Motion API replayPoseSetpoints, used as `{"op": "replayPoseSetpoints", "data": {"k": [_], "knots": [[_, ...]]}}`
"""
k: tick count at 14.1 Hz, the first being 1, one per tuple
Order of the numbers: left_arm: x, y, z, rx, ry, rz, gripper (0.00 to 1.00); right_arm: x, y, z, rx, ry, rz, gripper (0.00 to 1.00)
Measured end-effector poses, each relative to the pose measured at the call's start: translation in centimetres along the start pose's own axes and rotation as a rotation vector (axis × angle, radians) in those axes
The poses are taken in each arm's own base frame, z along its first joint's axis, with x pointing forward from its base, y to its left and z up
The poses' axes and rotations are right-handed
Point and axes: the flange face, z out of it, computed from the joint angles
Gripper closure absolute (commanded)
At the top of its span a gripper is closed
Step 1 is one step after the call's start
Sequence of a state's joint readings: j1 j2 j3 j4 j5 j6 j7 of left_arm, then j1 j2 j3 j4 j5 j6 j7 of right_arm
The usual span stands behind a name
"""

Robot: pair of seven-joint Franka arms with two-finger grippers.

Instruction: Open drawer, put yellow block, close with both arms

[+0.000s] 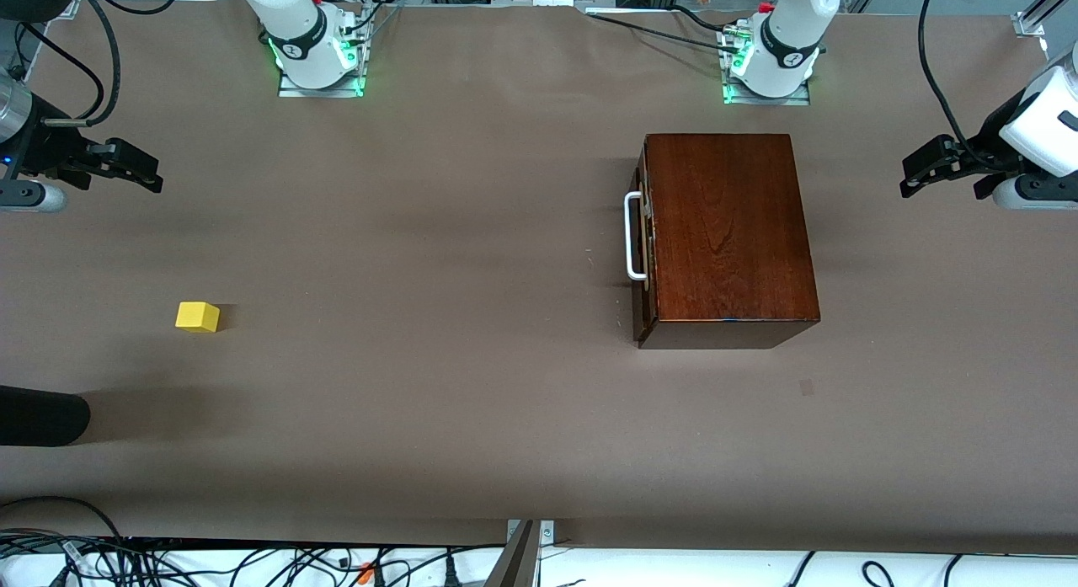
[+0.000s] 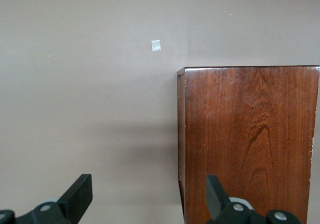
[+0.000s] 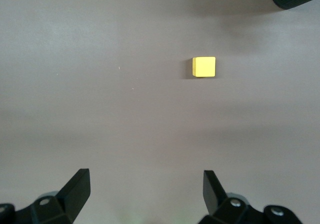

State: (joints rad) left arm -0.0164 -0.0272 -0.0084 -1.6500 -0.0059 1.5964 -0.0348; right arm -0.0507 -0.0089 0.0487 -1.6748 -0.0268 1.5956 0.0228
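Both arms raised over the worktop ends, drawer closed.
Left end effector and right end effector gape empty; yellow block lies apart from the mahogany box.

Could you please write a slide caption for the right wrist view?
Open right pincer above bare table, yellow block ahead, untouched.

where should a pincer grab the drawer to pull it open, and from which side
Grip the white U-shaped handle on the drawer, which looks fully shut in the mahogany box. The bar stands off the front, leaving a gap for a finger. Come from the right arm's end of the table, which the front faces, and likely close across the bar's middle.
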Motion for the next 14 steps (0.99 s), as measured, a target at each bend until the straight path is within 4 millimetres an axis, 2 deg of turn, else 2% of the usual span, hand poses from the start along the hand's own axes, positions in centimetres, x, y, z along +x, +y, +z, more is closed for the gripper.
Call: {"op": "replayPoseSetpoints", "data": {"k": [14], "knots": [[-0.31,-0.06,0.25,0.001,-0.029,-0.001,0.00,0.00,0.00,0.00,0.000,0.000,0.000,0.00]]}}
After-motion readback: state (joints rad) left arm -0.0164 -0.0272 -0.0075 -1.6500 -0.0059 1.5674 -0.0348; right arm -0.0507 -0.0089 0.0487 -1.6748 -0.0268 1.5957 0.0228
